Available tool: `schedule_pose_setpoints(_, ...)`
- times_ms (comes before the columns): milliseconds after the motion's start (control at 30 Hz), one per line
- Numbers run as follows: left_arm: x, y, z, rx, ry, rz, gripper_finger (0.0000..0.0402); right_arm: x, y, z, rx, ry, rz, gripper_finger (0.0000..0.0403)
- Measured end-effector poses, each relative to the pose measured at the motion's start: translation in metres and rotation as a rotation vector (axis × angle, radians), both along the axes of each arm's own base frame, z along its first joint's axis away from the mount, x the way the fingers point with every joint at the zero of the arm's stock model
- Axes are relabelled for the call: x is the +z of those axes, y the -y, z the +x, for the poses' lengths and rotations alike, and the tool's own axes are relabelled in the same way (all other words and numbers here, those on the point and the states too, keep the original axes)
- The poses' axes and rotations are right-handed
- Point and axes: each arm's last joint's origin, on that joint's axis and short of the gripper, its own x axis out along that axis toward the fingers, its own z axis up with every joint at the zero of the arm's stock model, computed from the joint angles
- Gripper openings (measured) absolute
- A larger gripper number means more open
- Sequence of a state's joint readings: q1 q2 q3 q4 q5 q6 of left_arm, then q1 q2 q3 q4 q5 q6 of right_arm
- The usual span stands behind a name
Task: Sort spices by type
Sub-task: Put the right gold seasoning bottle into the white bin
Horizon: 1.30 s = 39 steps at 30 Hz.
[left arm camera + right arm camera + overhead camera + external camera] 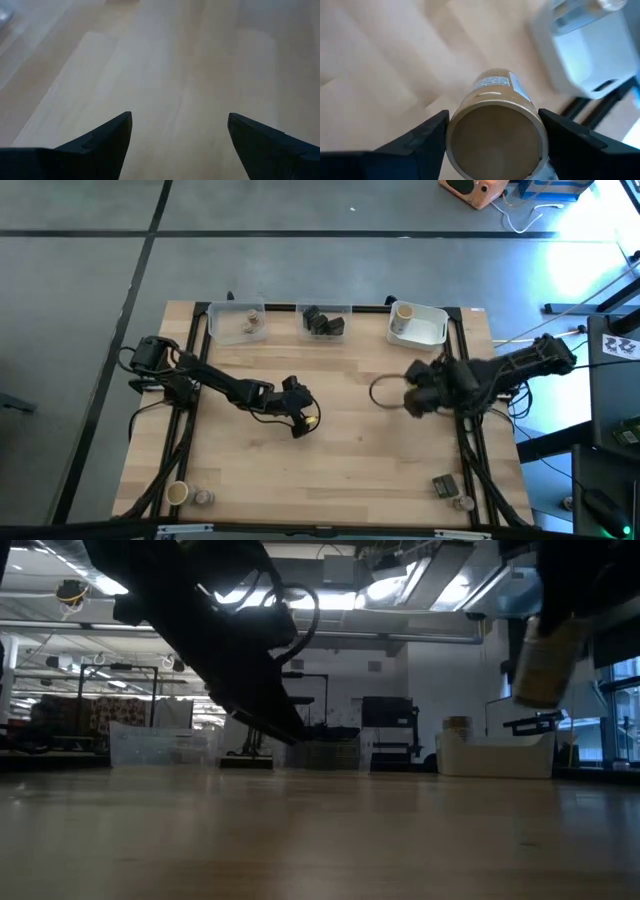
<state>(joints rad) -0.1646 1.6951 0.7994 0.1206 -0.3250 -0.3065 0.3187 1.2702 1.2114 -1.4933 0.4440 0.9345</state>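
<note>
My right gripper point(495, 117) is shut on a tan spice cylinder point(495, 127), high above the table's right half point(415, 395) and near the white tub point(418, 323); the low view shows the cylinder point(545, 660) well clear of the wood. Open and with nothing between its fingers, my left gripper point(180, 117) hovers over bare wood at the table's middle point(303, 423). The white tub holds another tan cylinder point(403, 313). Dark blocks point(323, 322) lie in the middle clear tub and a round jar point(253, 323) in the left clear tub. My right gripper pinches the tan cylinder's round side wall point(452, 136) between its two fingers, one on each side, close to the end that faces the wrist camera. The fingers come from above, slanting down. The cylinder hangs below them, nearly upright, lifted clear of the table.
Three tubs line the far edge. Near the front left corner stand a tan cylinder point(177, 494) and a jar point(204, 498); near the front right, a dark block point(444, 485) and a jar point(462, 502). Bare wood lies between the arms.
</note>
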Motion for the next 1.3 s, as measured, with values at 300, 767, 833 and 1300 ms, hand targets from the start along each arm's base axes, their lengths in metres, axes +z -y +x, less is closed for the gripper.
schedule_pose_setpoints(300, 0.002, -0.002, -0.017, -0.002, -0.091, 0.015, 0.0312, 0.007, 0.064, -0.001, -0.091, -0.061, -0.084, 0.0283)
schedule_pose_setpoints(767, -0.019, -0.009, -0.058, 0.036, -0.127, -0.012, 0.0312, 0.010, 0.160, -0.011, -0.226, 0.012, -0.032, 0.0284)
schedule_pose_setpoints(833, -0.022, -0.010, -0.060, 0.052, -0.130, -0.025, 0.0312, 0.010, 0.171, -0.015, -0.242, 0.036, -0.023, 0.0284)
schedule_pose_setpoints(1300, -0.022, -0.005, -0.061, 0.022, -0.135, -0.012, 0.0312, -0.038, 0.233, -0.036, -0.349, 0.076, 0.071, 0.0284)
